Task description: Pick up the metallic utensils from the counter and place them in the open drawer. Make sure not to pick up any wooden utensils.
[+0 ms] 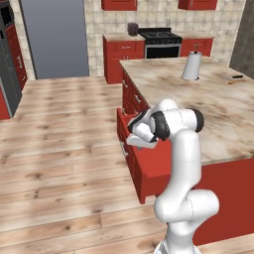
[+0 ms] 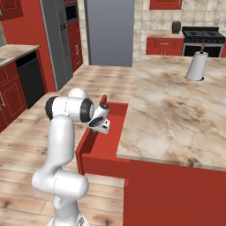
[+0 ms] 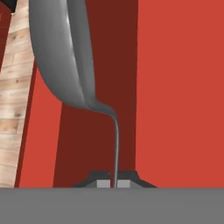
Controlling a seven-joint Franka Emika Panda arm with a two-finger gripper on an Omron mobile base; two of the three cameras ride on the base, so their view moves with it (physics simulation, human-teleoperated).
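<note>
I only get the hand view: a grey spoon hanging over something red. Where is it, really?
Observer: The pincer, holding the spoon, hangs over the open drawer, which is pulled out from the side of the counter.
Operator: Anything on top of that counter?
Observer: A white paper towel roll stands upright near its far end.
Operator: Any other cutlery up there?
Observer: A small dark item lies by the far edge, too small to identify.

I see the marbled bench (image 1: 223,114) over red cabinets; a white paper towel roll (image 1: 192,66) stands at its twelve o'clock end, small utensils (image 1: 234,78) at two o'clock.
</note>
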